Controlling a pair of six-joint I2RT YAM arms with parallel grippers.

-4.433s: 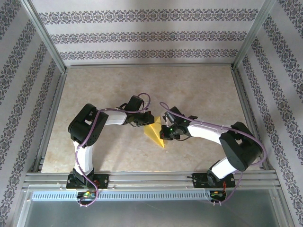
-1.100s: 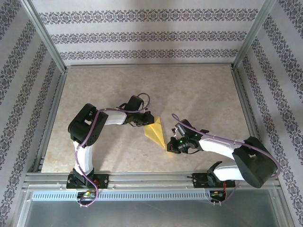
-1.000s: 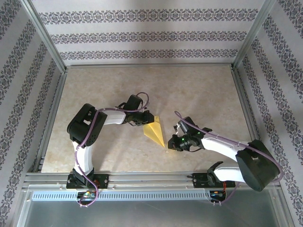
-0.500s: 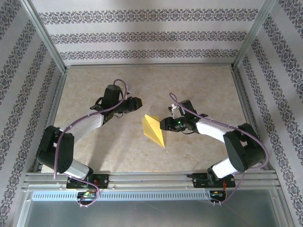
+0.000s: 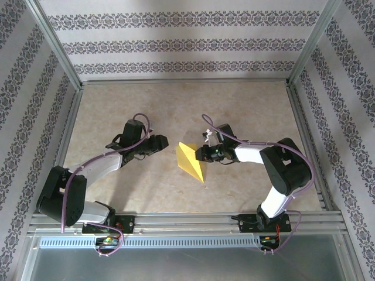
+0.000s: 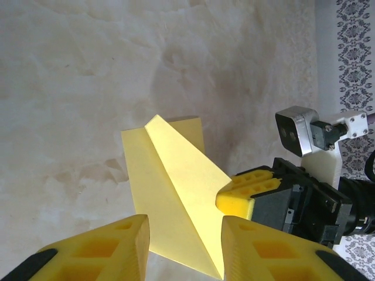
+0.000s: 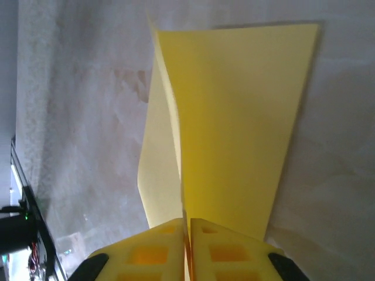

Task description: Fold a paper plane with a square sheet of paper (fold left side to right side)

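The square sheet of paper (image 5: 188,162) lies mid-table, bright yellow and folded into a narrow pointed wedge with its tip toward the near edge. My right gripper (image 5: 200,155) comes in from the right and is shut on the paper's right edge. In the right wrist view its pads (image 7: 188,223) pinch a raised flap of the paper (image 7: 234,117). My left gripper (image 5: 166,143) hovers just left of the sheet, open and apart from it. In the left wrist view the paper (image 6: 170,187) shows beyond my spread fingers (image 6: 184,222), with the right gripper's pad (image 6: 243,190) on its far edge.
The table (image 5: 117,111) is a beige marbled surface, fenced by an aluminium frame (image 5: 187,218) along the near edge and patterned walls on the other three sides. Both arm bases sit at the near edge.
The left gripper has let go of the paper, drawn back to the left and opened. The right gripper has moved from the near tip up to the right edge and shut on it.
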